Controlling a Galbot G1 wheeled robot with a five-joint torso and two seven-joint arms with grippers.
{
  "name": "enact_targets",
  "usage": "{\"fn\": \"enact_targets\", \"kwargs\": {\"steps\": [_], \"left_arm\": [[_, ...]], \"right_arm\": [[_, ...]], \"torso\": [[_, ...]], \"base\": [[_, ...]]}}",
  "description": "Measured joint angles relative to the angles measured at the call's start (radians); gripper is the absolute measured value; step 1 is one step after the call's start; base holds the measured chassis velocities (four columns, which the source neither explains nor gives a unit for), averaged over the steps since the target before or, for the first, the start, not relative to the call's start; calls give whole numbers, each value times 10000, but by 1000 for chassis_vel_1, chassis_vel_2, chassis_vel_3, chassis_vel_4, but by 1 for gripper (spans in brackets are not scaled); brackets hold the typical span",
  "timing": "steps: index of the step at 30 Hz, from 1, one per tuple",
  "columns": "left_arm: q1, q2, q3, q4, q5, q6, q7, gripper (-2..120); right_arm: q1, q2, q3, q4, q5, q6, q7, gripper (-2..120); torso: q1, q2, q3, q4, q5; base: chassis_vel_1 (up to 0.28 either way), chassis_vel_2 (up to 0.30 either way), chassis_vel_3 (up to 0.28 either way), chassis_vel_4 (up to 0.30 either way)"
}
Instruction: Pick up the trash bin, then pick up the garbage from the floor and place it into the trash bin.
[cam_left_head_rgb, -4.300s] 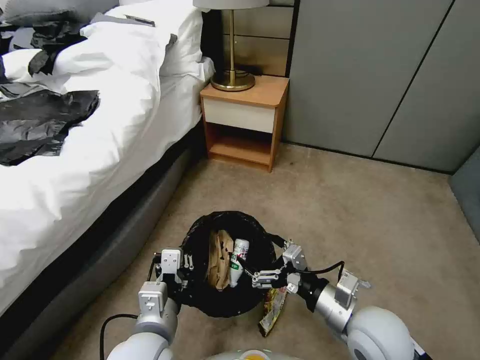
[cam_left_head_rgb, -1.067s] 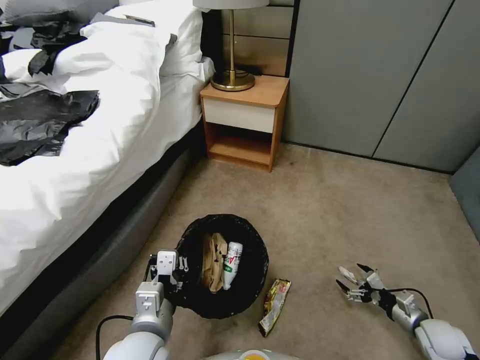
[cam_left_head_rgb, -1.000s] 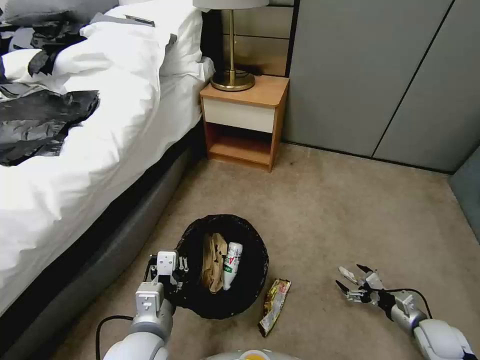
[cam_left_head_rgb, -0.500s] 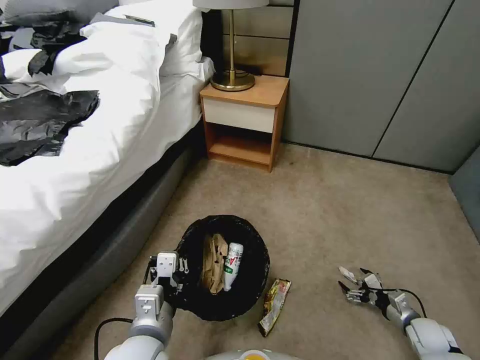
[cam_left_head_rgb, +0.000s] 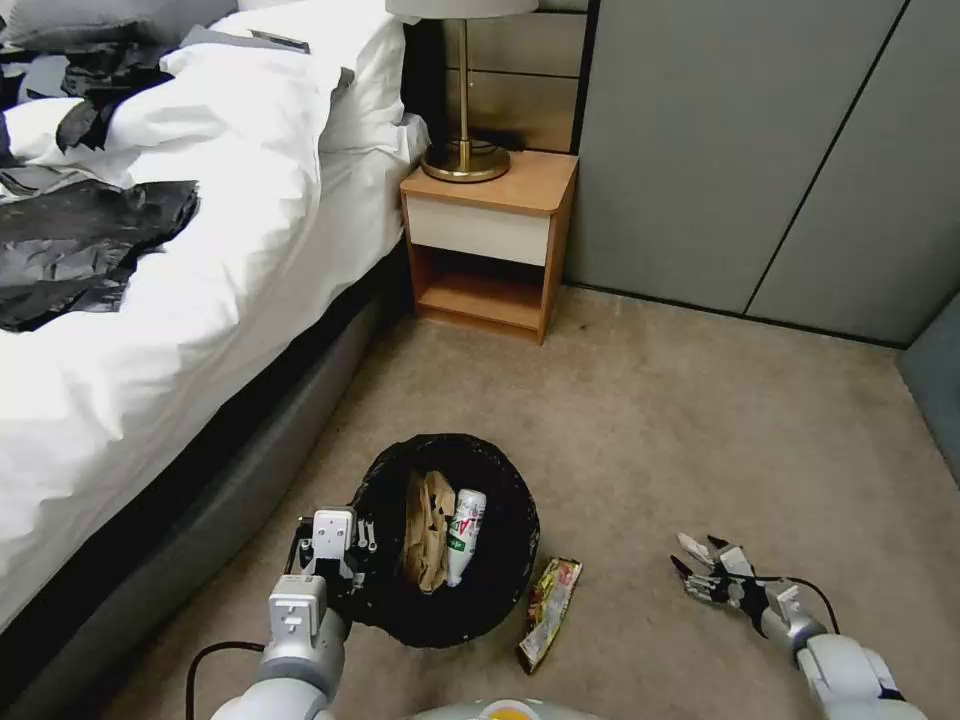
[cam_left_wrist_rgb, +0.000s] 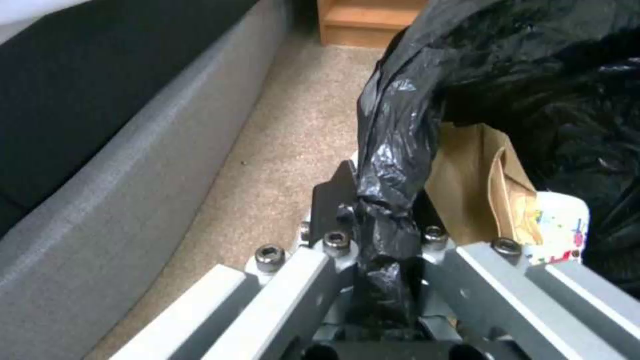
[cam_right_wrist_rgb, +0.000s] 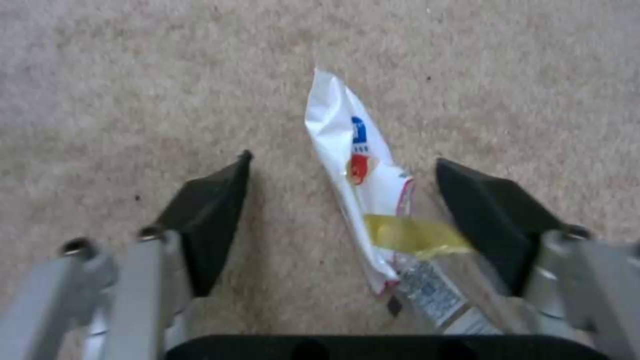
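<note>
Left end effector (cam_left_head_rgb: 345, 570) clamped on the trash bin (cam_left_head_rgb: 450, 540) rim bag, bin beside the bed. Brown paper (cam_left_head_rgb: 428, 530) and bottle (cam_left_head_rgb: 464, 535) already inside. Right end effector (cam_right_wrist_rgb: 347, 220) wide open, straddling a white wrapper (cam_right_wrist_rgb: 363, 200) on the floor. Foil wrapper (cam_left_head_rgb: 548, 610) not picked up yet, lying just beside the bin.

The trash bin (cam_left_head_rgb: 455, 540) wears a crinkly, glossy black plastic bag, pinched in the left gripper (cam_left_wrist_rgb: 373, 235) of brushed grey metal with dark matt fingers. Inside lie crumpled matt brown paper (cam_left_head_rgb: 428, 525) and a smooth white plastic bottle (cam_left_head_rgb: 465, 520). A shiny foil wrapper (cam_left_head_rgb: 548, 612) lies on the rough, matt beige carpet (cam_left_head_rgb: 700, 420). Between the right gripper's (cam_right_wrist_rgb: 343, 210) matt black pads (cam_right_wrist_rgb: 210, 210) lies a glossy white plastic wrapper (cam_right_wrist_rgb: 360, 185), partly clear film.
</note>
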Motion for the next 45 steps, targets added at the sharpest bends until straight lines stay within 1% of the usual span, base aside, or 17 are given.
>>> {"fn": "enact_targets", "kwargs": {"steps": [4,6,15,17,18,25,29,31,32,34,35,36,38,39,41,42,45], "left_arm": [[-14,11,1,0,-3,0,3,1],[-40,26,6,0,-13,0,5,1],[-125,36,71,52,-27,18,13,1],[-126,36,70,53,-27,19,13,1],[-130,36,71,55,-27,23,14,1],[-120,50,62,47,-40,39,16,1],[-94,51,61,35,-42,39,20,1],[-88,55,67,32,-42,40,23,1],[-88,55,67,32,-42,40,23,1],[-86,61,69,32,-41,42,24,1],[-83,62,92,37,-37,43,24,1],[-83,62,92,37,-37,43,24,1],[-65,68,133,70,-27,44,26,1],[-65,68,133,70,-27,44,26,1],[-54,69,191,122,5,44,36,1],[-54,69,191,122,5,44,36,1],[-13,56,272,151,66,44,47,1]], "right_arm": [[-70,8,-4,81,17,-2,41,55],[-122,7,-1,83,32,1,62,43],[-266,-111,79,90,114,104,78,10],[-270,-112,81,96,118,106,80,8],[-274,-113,83,110,126,114,94,2],[-302,-77,84,262,266,143,201,0],[-587,-60,63,922,651,242,328,0],[-1072,-69,35,2199,1173,250,364,0],[-1072,-69,35,2199,1173,250,364,0],[-1492,-72,6,3505,1580,218,365,0],[-1851,-62,-20,4851,1979,214,305,0],[-1851,-62,-20,4851,1979,214,305,0],[-2312,-74,-216,6712,2570,225,81,0],[-2312,-74,-216,6712,2570,225,81,0],[-2667,-216,-751,9077,3331,243,-398,0],[-2667,-216,-751,9077,3331,243,-398,0],[-2726,-368,-1684,10937,3799,130,-734,0]], "torso": [[0,0,0,0,1],[-1,0,0,0,1],[0,0,0,-1,0],[-1,0,0,-1,0],[0,0,0,0,1],[0,0,0,1,1],[0,0,0,0,2],[-1,0,0,1,1],[-1,0,0,1,1],[0,0,0,-6,3],[-2,0,-1,3,-2],[-2,0,-1,3,-2],[-2,0,0,-2,6],[-2,0,0,-2,6],[-2,0,-1,2,-8],[-2,0,-1,2,-8],[-2,0,-1,0,-6]], "base": [[0,0,0,0],[0,0,0,0],[0,0,0,0],[0,0,0,0],[0,0,0,0],[0,0,0,0],[0,0,0,0],[0,0,0,0],[0,0,0,0],[0,0,0,0],[0,0,0,0],[0,0,0,0],[0,0,0,0],[0,0,0,0],[0,0,0,0],[0,0,0,0],[0,0,0,0]]}}
